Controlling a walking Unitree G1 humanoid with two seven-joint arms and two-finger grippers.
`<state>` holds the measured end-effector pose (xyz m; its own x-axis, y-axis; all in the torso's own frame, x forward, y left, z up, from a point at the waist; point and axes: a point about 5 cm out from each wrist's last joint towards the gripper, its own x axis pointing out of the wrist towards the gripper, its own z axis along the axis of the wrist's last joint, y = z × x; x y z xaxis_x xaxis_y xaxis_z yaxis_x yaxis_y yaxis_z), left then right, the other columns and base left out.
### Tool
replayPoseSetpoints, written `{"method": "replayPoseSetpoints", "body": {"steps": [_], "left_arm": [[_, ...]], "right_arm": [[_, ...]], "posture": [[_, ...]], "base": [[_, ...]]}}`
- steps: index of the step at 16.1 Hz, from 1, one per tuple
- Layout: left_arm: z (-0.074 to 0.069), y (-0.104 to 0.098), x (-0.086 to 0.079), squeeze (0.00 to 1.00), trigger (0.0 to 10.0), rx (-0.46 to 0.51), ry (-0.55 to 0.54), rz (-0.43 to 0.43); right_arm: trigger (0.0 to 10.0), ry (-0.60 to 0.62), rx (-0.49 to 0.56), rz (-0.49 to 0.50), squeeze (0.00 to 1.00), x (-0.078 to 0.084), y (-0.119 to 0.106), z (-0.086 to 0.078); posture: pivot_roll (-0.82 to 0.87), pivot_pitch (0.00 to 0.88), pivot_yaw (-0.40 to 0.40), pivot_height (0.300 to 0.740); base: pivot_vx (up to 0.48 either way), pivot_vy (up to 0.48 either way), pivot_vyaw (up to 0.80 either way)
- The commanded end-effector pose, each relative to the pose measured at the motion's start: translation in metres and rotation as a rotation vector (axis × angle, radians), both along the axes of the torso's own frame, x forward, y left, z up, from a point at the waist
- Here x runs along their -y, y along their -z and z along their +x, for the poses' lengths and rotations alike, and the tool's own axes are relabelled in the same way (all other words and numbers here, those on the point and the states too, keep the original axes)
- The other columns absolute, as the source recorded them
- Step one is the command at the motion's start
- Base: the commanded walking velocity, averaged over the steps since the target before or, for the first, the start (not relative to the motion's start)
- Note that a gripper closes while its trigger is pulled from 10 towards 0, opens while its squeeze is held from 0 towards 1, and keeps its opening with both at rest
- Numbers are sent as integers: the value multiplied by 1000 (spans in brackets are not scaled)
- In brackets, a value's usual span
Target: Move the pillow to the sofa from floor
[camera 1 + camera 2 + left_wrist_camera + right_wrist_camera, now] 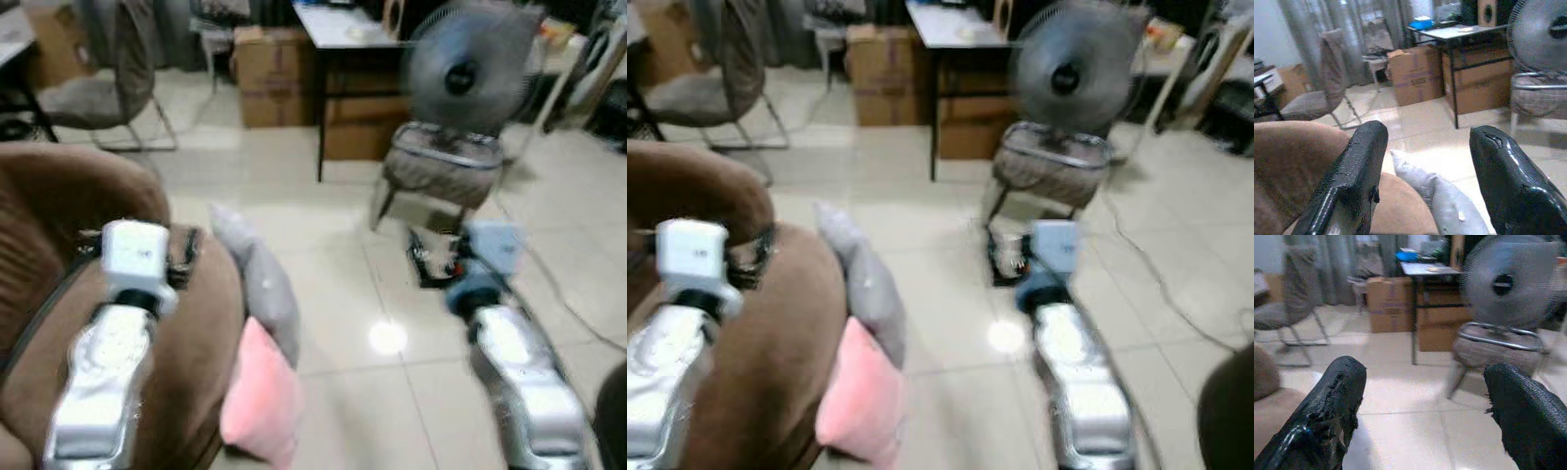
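Now grey pillow (257, 279) on floor (392, 294), leaning on brown sofa (59, 245), long side running near to far. Left tool (1422, 188) nearer, spread wide, pillow just ahead and below. Right tool (1425, 416) also spread, holding nothing, farther right.

- The brown sofa (59, 225) is the landmark; its rounded arm bulks up at the robot's left, under the left gripper (1425, 181), whose fingers stand wide apart.
- A grey pillow (260, 279) and a pink pillow (260, 401) lean against the sofa's right side, touching it, so that flank is blocked.
- Right of the pillows, bare tiled floor (353, 284) lies open, and the right gripper (1425, 421) hangs over it, spread wide.
- Further right of the sofa stand a chair (436, 171) bearing a fan (460, 73), with a cable (558, 284) trailing on the tiles.
- Beyond the sofa: a table (338, 39), cardboard boxes (274, 78) and another chair (98, 88).
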<state>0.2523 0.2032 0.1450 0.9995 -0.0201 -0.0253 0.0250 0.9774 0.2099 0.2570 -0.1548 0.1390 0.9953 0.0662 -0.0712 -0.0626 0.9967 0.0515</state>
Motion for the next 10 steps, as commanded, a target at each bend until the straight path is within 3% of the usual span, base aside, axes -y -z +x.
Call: {"method": "replayPoseSetpoints", "body": {"steps": [1, 6, 10], "left_arm": [[-1, -3, -7, 0, 10000, 9, -21, 9], [4, 2, -2, 0, 10000, -14, 25, -8], [9, 1, -1, 0, 10000, -8, 30, -4]], "right_arm": [[10000, -43, 7, 11, 0, -11, -2, 1], [10000, -41, 0, 6, 0, -8, 9, 3], [10000, -29, -19, 1, 0, 2, 31, 3]], "posture": [[50, 0, -1, 740], [48, 0, 1, 740], [37, 0, 5, 705]], "base": [[0, 0, 0], [0, 0, 0], [0, 0, 0]]}}
